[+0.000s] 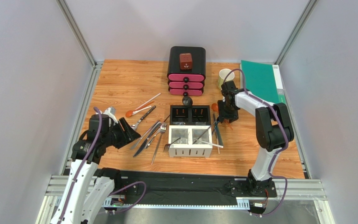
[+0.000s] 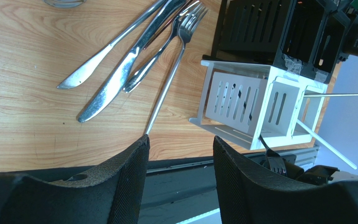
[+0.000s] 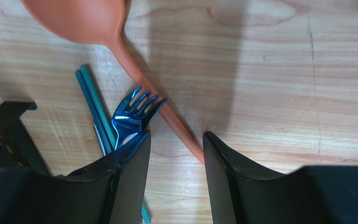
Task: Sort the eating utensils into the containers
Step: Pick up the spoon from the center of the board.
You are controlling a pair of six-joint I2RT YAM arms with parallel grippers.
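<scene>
The caddy (image 1: pixel 190 150) has a fork and thin sticks leaning from its white compartments (black ones unreadable). The left gripper (image 2: pixel 181 144) gapes empty by loose knives (image 2: pixel 111 88). The right gripper (image 3: pixel 176 137) is spread, holding nothing, over the orange spoon (image 3: pixel 80 18).

Caddy (image 1: pixel 190 150): square, four compartments, two white slotted ones nearest, two black ones behind. Two thin pale sticks (image 2: pixel 325 143) lean out of the right-hand white compartment.

Left of caddy, flat on the wood: silver knives (image 2: pixel 106 89) and forks (image 2: pixel 189 23), bunched, roughly parallel.

Just right of caddy: orange spoon (image 3: pixel 83 16); blue-tinted fork (image 3: pixel 132 119), tines against the spoon's handle; paired teal chopsticks (image 3: pixel 93 102) alongside.
</scene>
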